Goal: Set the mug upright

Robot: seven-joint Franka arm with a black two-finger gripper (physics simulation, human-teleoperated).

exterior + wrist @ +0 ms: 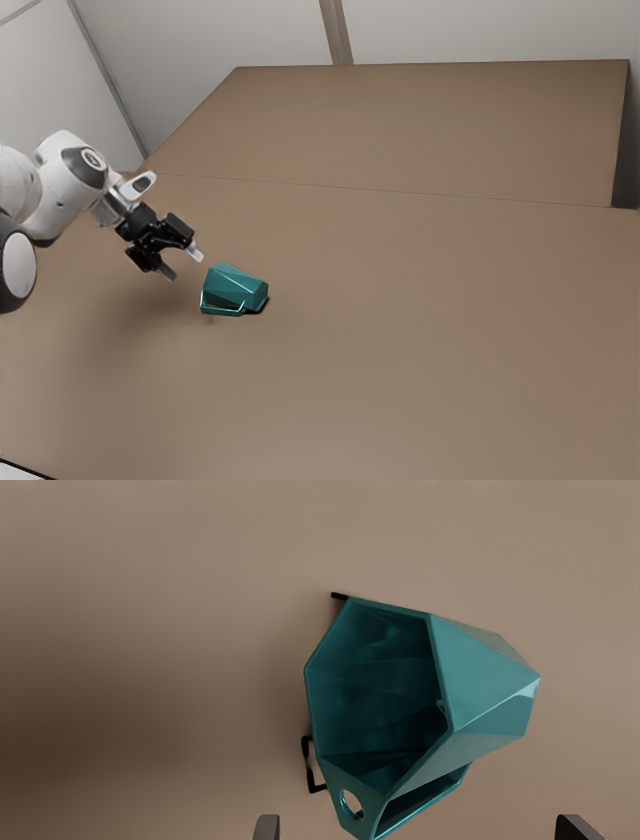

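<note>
Tabletop: flat, brown point(430, 350)
Arm: white and grey, jointed point(70, 185), reaching in from the exterior view's left
Gripper: black, two-fingered point(182, 263), fingers spread wide, above the tabletop beside the mug
Mug: teal, faceted, glossy point(235, 288), on its side, well inside the tabletop's edges, mouth point(375, 690) toward the gripper
Handle: teal, angular point(370, 807)

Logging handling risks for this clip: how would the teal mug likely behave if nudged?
The mug lies on its side; its flat facets would probably resist free rolling. The handle, jutting from one side, may also check a roll. Its smooth, glossy walls look rigid and could be somewhat slippery.
</note>
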